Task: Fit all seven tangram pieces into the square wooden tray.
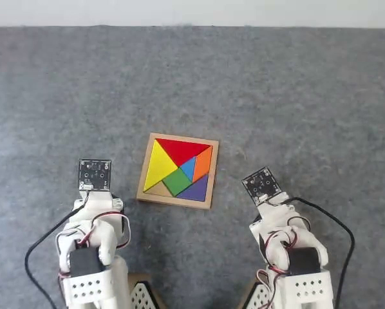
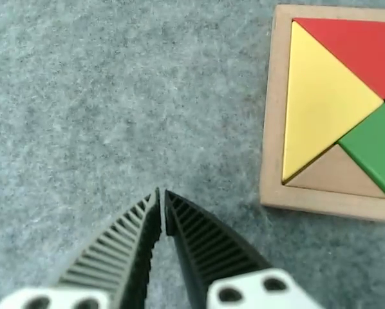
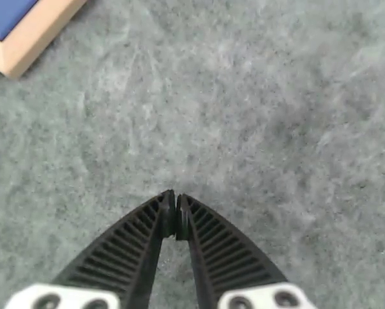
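Note:
The square wooden tray (image 1: 143,180) lies mid-table between the two arms. Inside it sit a yellow triangle (image 1: 158,165), a red triangle (image 1: 181,150), an orange piece (image 1: 204,163), a small blue triangle (image 1: 188,169), a green square (image 1: 177,182), a purple triangle (image 1: 195,190) and a tan wood-coloured triangle (image 1: 158,188). My left gripper (image 2: 161,194) hovers over bare carpet beside the tray (image 2: 268,129), shut and holding nothing. My right gripper (image 3: 174,196) is over carpet on the tray's other side, shut and empty; a tray corner (image 3: 25,45) with the purple piece (image 3: 9,13) shows far off.
Grey carpet (image 1: 289,96) covers the whole table, with open room on all sides of the tray. The left arm (image 1: 93,219) and the right arm (image 1: 279,225) sit near the front edge, cables trailing beside each.

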